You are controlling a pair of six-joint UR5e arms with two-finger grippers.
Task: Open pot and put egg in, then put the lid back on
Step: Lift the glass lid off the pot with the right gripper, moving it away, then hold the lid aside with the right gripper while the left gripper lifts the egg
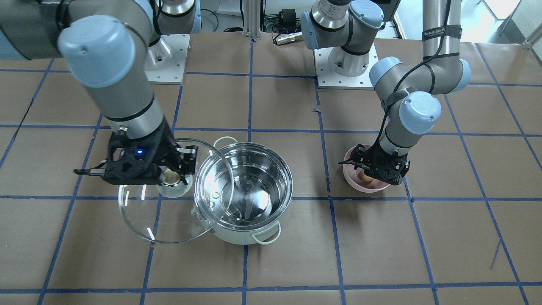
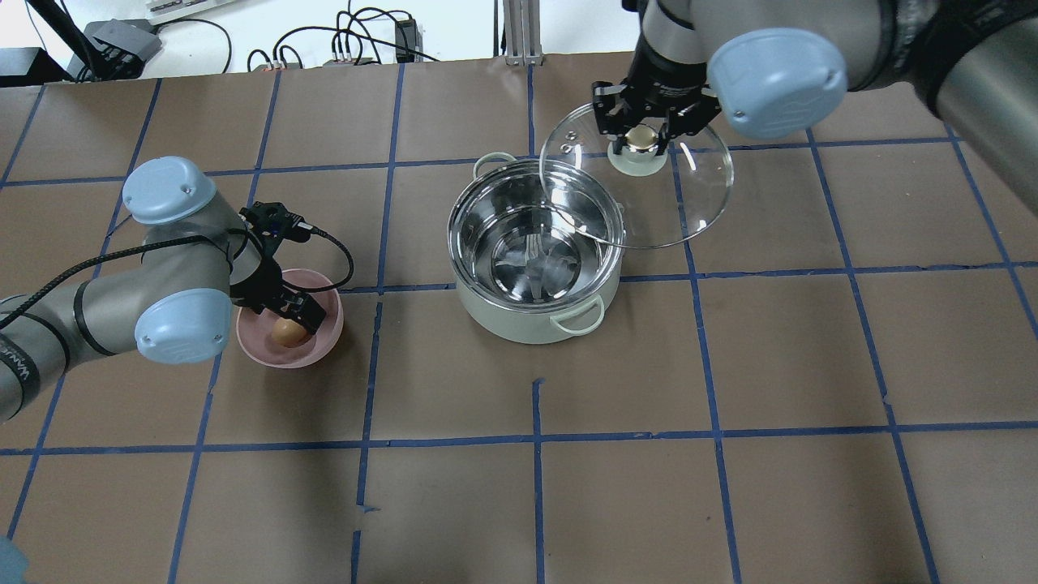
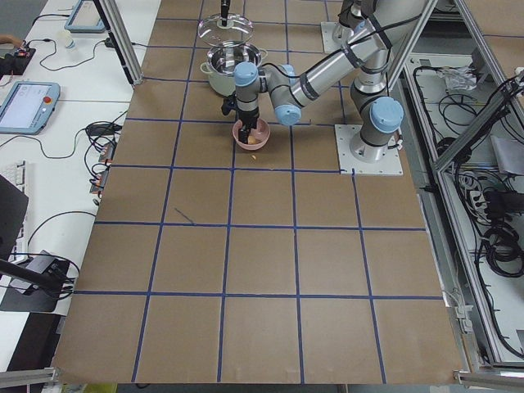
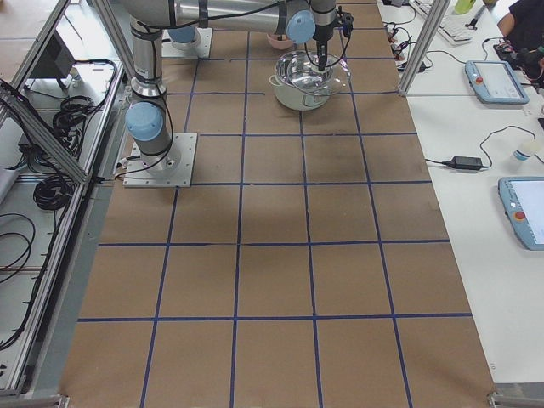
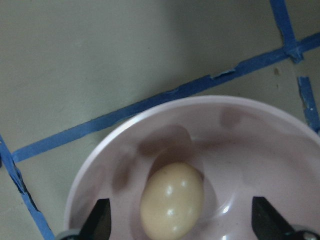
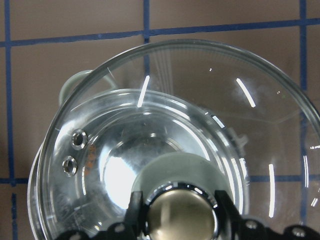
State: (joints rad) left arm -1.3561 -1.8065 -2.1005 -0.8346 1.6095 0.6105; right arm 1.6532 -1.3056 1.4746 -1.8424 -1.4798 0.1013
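The mint-green pot (image 2: 519, 320) stands open at the table's middle, its steel inside bare; it also shows in the front view (image 1: 237, 237). My right gripper (image 2: 638, 139) is shut on the knob of the glass lid (image 2: 689, 203) and holds it tilted above the table beside the pot, overlapping the rim. The lid fills the right wrist view (image 6: 200, 100). The light-brown egg (image 2: 285, 332) lies in a pink bowl (image 2: 328, 312). My left gripper (image 2: 293, 320) is open, low in the bowl. Its fingers (image 5: 100, 222) flank the egg (image 5: 171, 201) without touching it.
Brown paper with a blue tape grid covers the table (image 2: 535, 487). Both arm bases (image 1: 345, 63) stand at the robot's edge. Operator tables with tablets and cables (image 4: 493, 85) run along the far side.
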